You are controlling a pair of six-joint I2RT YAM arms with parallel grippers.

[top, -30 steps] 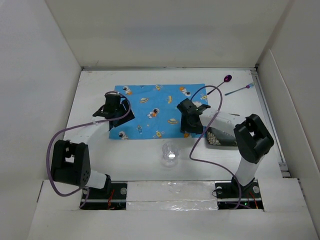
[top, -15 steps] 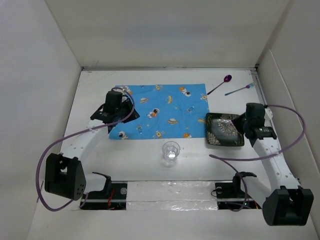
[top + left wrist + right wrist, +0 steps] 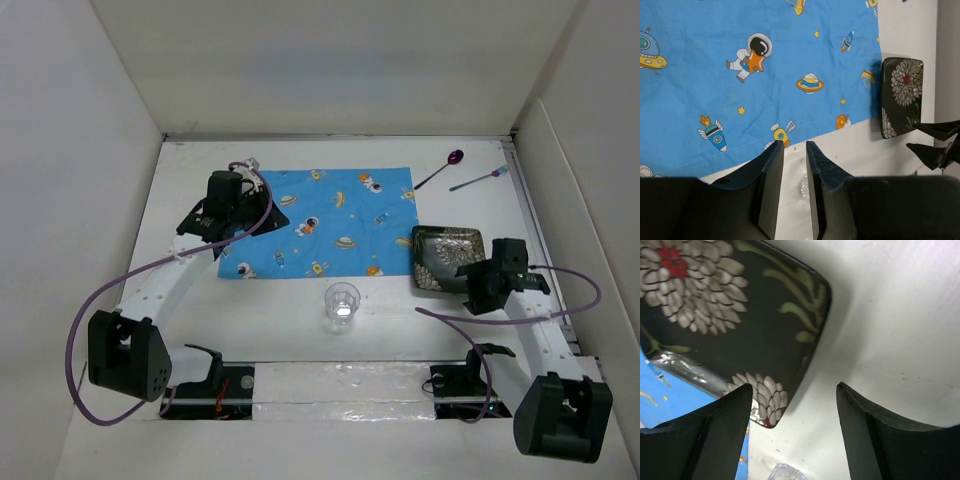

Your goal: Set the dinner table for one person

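The white dinner table [image 3: 260, 320] carries a blue space-print cloth [image 3: 320, 222]. A dark square plate with flower print [image 3: 448, 258] lies just right of the cloth. A clear glass [image 3: 342, 303] stands in front of the cloth. A purple spoon [image 3: 440, 172] and a fork [image 3: 480, 180] lie at the back right. My left gripper [image 3: 262, 215] hovers over the cloth's left part, its jaws nearly together with nothing between them [image 3: 794, 145]. My right gripper [image 3: 466, 288] is open and empty at the plate's near corner [image 3: 794, 387]. The plate [image 3: 730, 315] lies partly between its fingers.
White walls border the table on three sides. The left wrist view shows the cloth [image 3: 740, 75], the plate [image 3: 901, 95] and the right gripper's fingers [image 3: 940, 131] beside it. The glass rim [image 3: 785, 472] shows below the right gripper.
The right arm has swung from over the cloth to the right, and the plate now lies uncovered; its gripper has moved to the plate's near corner. The left gripper has shifted slightly back.
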